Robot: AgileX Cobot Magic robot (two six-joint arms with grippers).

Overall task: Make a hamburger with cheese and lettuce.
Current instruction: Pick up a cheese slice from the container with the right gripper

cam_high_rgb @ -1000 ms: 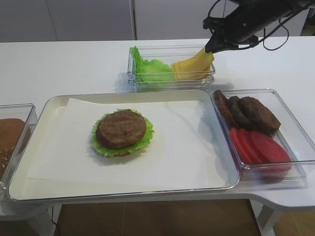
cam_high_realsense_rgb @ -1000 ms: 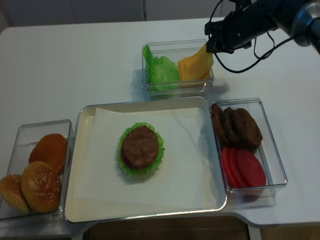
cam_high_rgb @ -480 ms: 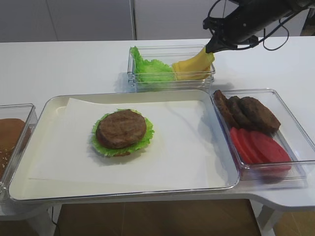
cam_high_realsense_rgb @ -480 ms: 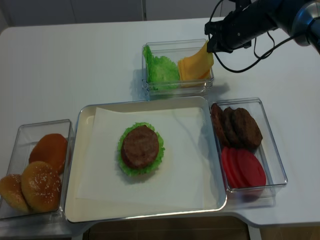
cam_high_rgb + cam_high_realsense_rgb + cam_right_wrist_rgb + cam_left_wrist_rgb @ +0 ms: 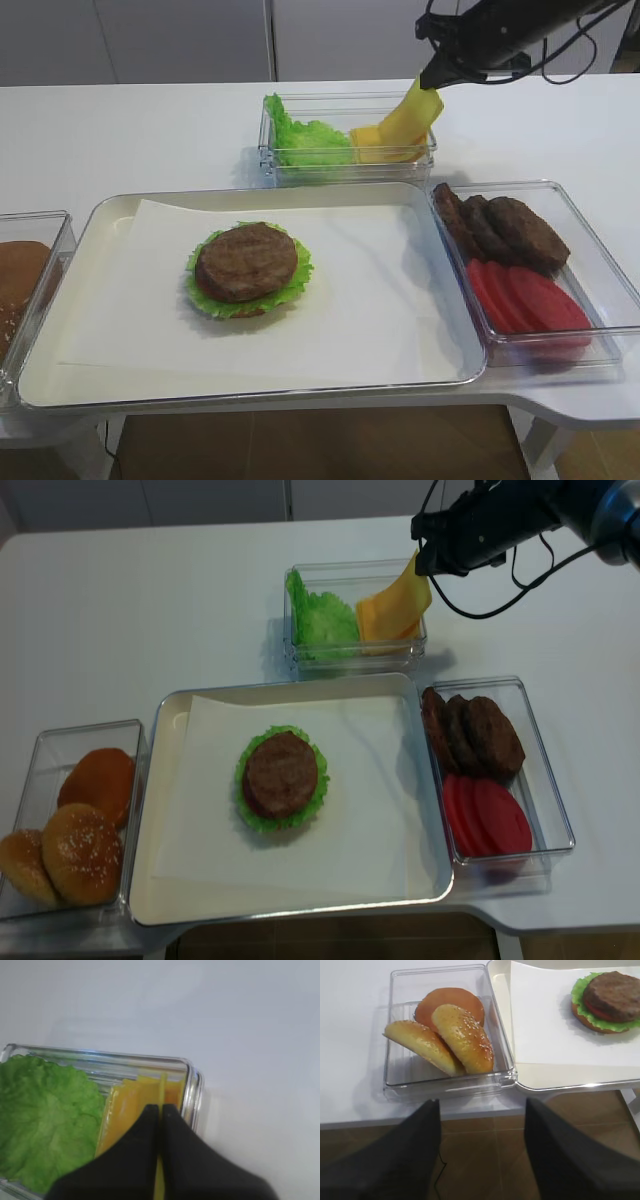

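Tray (image 5: pixel 440 372) lined with white paper, bearing hamburger (image 5: pixel 247 268) left of centre, patty topmost over lettuce (image 5: pixel 290 287). Right gripper (image 5: pixel 436 80) pinched tight on cheese (image 5: pixel 411 113), lifted above clear container (image 5: pixel 345 165). Left gripper (image 5: pixel 481 1152) fingers part open, empty, beside bun box (image 5: pixel 442 1087).

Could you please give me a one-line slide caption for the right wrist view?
Right gripper shut on a yellow cheese slice, above the clear container beside the lettuce.
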